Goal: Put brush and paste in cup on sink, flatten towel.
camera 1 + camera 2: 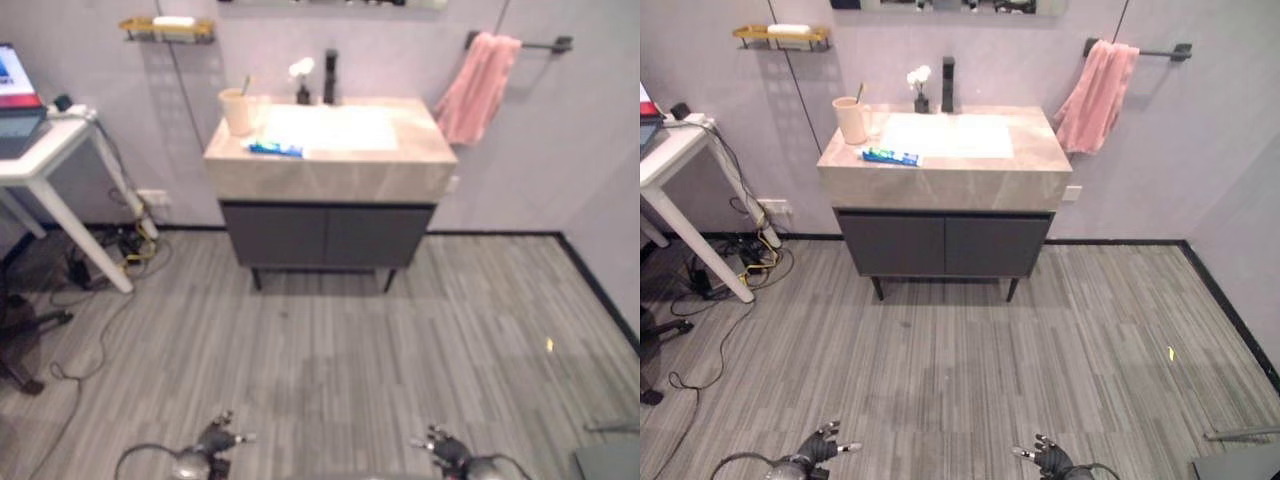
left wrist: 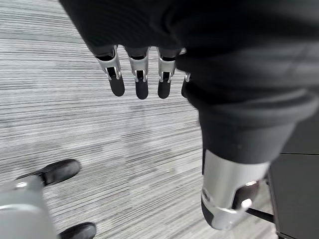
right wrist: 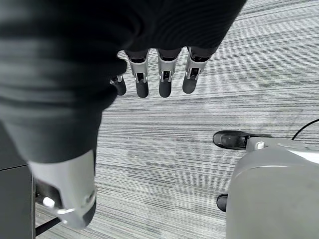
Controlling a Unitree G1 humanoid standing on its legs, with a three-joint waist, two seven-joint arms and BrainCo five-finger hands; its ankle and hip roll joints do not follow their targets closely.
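The brush [image 1: 858, 95] stands in the cup [image 1: 850, 121], its head too small to make out. The towel [image 1: 1095, 97] hangs bunched on its rail, folds hiding its far side. Both the left robot hand [image 1: 214, 440] and the right robot hand [image 1: 446, 449] are cut off at the picture's lower edge.

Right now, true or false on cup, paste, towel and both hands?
1. The cup stands on the sink counter, left of the basin. True.
2. The paste is inside the cup. False: it lies flat on the counter in front of the cup.
3. The pink towel hangs bunched on the wall bar. True.
4. The left hand grips the towel. False: its fingers are straight, holding nothing, over the floor.
5. The right hand holds nothing. True.
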